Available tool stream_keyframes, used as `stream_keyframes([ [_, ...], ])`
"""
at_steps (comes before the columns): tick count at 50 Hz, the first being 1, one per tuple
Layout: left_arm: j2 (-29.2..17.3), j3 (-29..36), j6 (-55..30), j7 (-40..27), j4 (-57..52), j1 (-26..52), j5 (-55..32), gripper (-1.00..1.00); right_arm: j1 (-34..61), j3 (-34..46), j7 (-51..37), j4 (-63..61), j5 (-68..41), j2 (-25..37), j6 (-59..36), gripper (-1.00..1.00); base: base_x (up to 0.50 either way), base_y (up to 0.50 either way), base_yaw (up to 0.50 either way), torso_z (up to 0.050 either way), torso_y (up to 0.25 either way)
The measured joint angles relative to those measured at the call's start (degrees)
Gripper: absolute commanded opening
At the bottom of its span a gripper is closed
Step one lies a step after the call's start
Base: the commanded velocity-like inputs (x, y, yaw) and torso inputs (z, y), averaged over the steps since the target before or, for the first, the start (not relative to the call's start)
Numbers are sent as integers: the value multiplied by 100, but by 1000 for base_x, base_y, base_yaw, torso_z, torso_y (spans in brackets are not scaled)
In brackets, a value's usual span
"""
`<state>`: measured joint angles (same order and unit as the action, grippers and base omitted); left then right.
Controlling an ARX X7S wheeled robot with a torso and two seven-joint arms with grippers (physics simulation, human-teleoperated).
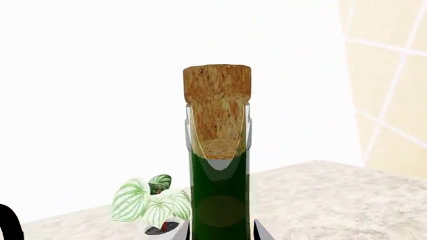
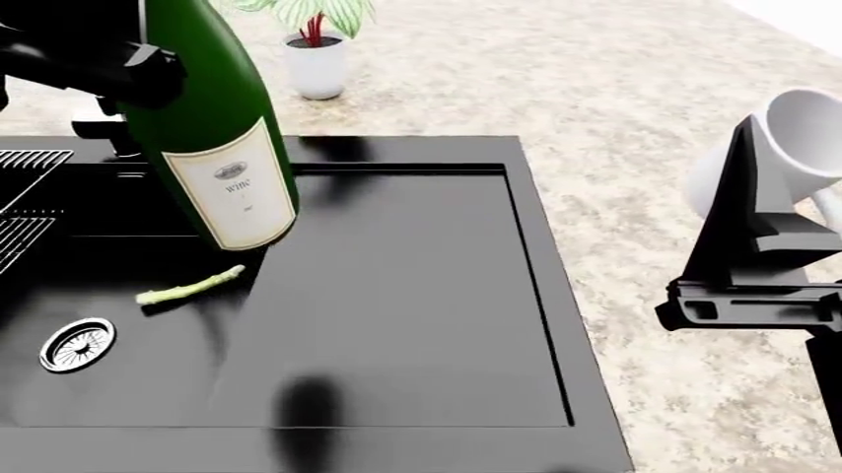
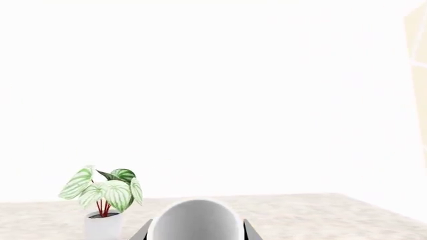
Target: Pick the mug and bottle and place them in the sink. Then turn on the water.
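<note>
The dark green bottle (image 2: 211, 128) with a cream label leans over the left part of the black sink (image 2: 394, 296), its base low above the glossy surface. My left gripper (image 2: 148, 74) is shut on its body. In the left wrist view the bottle (image 1: 219, 195) rises between the gripper's (image 1: 220, 236) fingers, with the tan cork on top. The white mug (image 2: 806, 133) lies tilted in my right gripper (image 2: 756, 168), over the counter to the right of the sink. In the right wrist view the mug (image 3: 193, 222) fills the gap between the gripper's (image 3: 195, 236) fingers. No water shows.
A round steel drain (image 2: 77, 345) and a wire rack (image 2: 27, 187) sit at the sink's left. A small green stalk (image 2: 191, 286) lies near the bottle's base. A potted plant (image 2: 315, 49) stands on the speckled counter (image 2: 632, 118) behind the sink.
</note>
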<state>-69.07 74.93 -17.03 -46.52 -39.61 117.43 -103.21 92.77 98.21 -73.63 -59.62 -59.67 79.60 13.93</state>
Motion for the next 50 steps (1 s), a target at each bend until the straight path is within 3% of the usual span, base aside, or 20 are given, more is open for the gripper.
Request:
stream_keyframes([
  [40, 148, -73, 12, 38, -3, -251, 122, -100, 341, 491, -74, 41, 122, 1, 177, -100, 0, 500, 0, 0, 1],
  [50, 148, -103, 4, 50, 7, -290, 135, -100, 353, 529, -102, 64, 141, -15, 238, -100, 5, 212, 0, 1, 1],
])
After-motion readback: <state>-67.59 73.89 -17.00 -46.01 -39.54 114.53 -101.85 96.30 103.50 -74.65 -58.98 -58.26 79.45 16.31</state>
